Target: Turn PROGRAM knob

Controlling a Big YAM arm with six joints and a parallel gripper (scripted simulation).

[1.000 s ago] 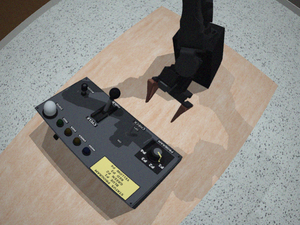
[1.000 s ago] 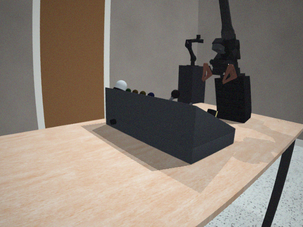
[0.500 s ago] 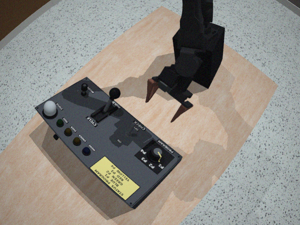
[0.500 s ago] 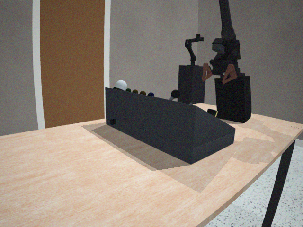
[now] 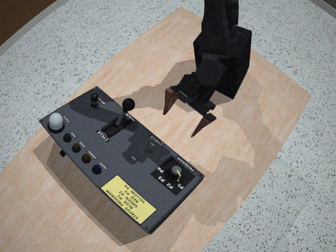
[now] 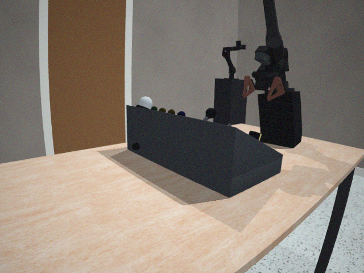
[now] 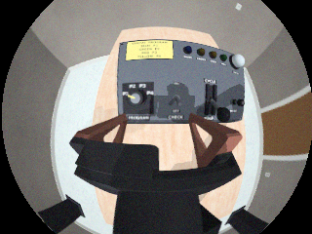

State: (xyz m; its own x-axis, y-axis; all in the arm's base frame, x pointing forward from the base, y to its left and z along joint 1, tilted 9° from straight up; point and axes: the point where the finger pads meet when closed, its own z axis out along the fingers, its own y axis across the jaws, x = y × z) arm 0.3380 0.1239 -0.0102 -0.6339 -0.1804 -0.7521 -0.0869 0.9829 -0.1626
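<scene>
The dark grey console (image 5: 119,157) sits on the wooden table. Its black PROGRAM knob (image 5: 175,172) is at the near right of the panel, and the yellow pointer line aims toward the P1 mark, with P2, P3 and P4 to its left. The knob also shows in the wrist view (image 7: 135,97) and as a small edge in the exterior view (image 6: 256,135). My gripper (image 5: 184,115) is open and empty. It hangs high above the table, behind the console and clear of it; it also shows in the exterior view (image 6: 262,87) and the wrist view (image 7: 163,132).
On the panel are a black ball-topped lever (image 5: 122,114) in a CYCLE/HOLD slot, a small toggle (image 5: 94,100), a white dome lamp (image 5: 55,121), a row of several dark lamps (image 5: 81,153) and a yellow legend label (image 5: 128,199). The arm's black base (image 6: 279,120) stands behind.
</scene>
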